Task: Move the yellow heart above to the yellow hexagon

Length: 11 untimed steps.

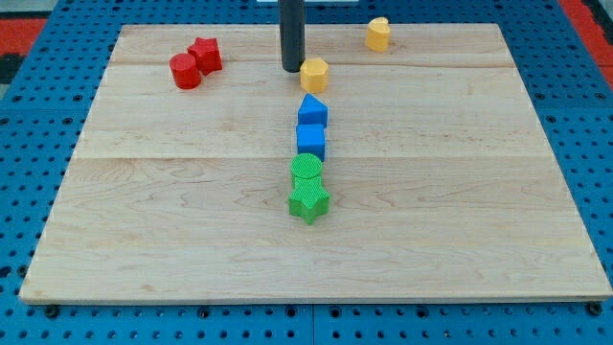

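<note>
The yellow heart sits near the view's top edge of the wooden board, right of centre. The yellow hexagon sits lower and to the left of it, near the top centre. My tip rests on the board just left of the yellow hexagon, close to it or touching it. The tip is well to the left of the yellow heart.
A red cylinder and a red star-like block sit together at the top left. Below the hexagon, a column runs down: a blue triangular block, a blue cube, a green cylinder, a green star.
</note>
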Motion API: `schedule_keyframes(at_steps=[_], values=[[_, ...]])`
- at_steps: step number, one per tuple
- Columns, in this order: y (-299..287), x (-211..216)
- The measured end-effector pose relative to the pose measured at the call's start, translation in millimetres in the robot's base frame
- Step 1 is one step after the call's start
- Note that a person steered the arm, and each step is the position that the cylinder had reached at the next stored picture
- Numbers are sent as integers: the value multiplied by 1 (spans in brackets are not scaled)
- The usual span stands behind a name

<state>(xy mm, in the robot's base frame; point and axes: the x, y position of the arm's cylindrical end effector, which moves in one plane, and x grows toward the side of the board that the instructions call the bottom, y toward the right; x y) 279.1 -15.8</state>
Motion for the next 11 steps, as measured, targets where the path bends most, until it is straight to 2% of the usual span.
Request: schedule_keyframes(at_steps=[2,3,5,6,7,9,10,11], values=[[10,2],[52,-34],[202,-29],[203,-69],[170,-86],[53,-46],[50,-57],[3,-63]])
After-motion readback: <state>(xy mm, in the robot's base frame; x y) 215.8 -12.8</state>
